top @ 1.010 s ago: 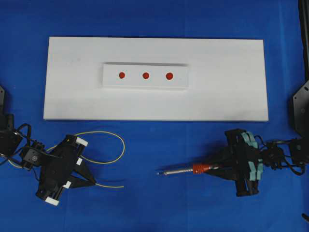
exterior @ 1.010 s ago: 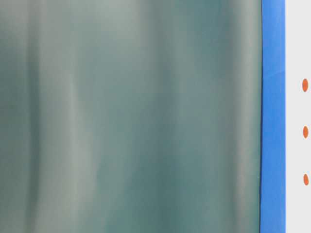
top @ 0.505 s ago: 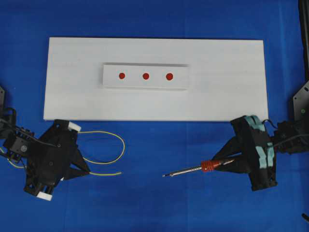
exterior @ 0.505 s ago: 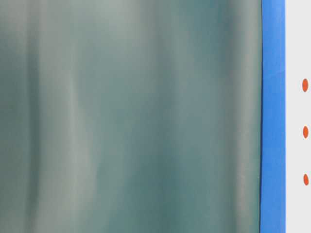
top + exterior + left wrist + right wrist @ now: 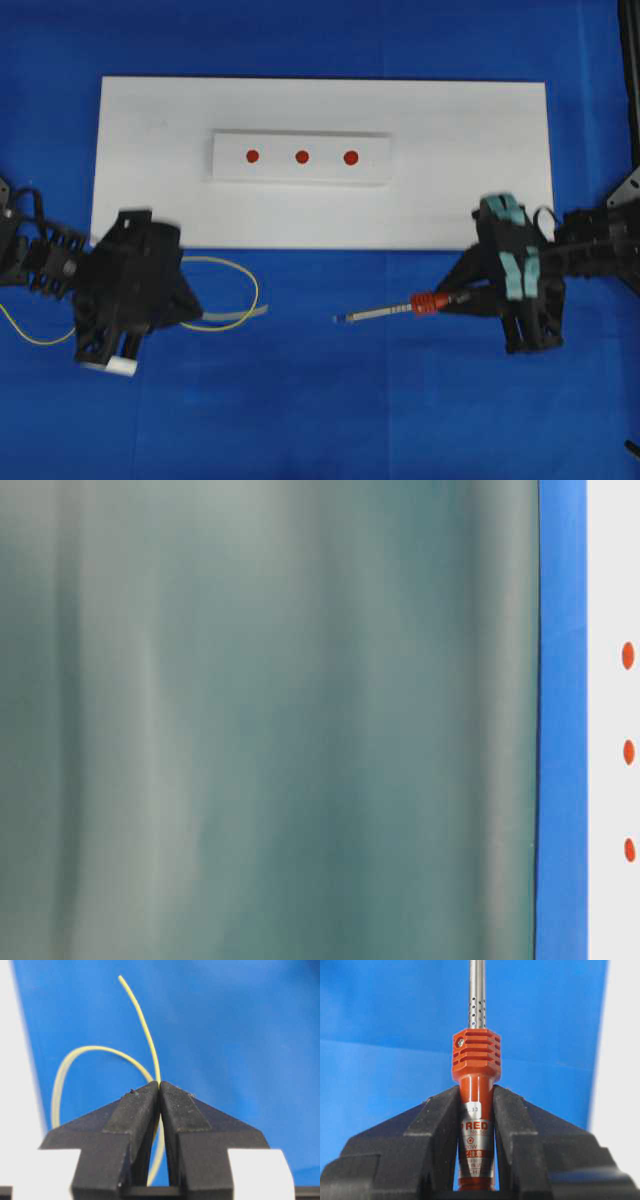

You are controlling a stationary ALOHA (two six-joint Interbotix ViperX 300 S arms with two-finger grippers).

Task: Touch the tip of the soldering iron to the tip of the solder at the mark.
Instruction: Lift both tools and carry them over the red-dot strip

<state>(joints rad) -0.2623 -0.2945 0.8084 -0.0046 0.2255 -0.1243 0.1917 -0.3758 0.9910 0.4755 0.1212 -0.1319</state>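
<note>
Left gripper (image 5: 159,1087) clamped on the solder (image 5: 142,1020), right gripper (image 5: 476,1095) clamped on the soldering iron (image 5: 395,310), tips facing, marks (image 5: 301,156) beyond on the white board (image 5: 470,180).

Your left gripper (image 5: 190,305), at the left edge of the overhead frame, is matte black with angular wedge-shaped fingers (image 5: 137,1110) that taper to a point; white blocks sit at its lower corners. Your right gripper (image 5: 455,293), at the right edge, is the same black build but wears pale teal bands across its body. Thin black cables loop along both arms behind the wrists.
</note>
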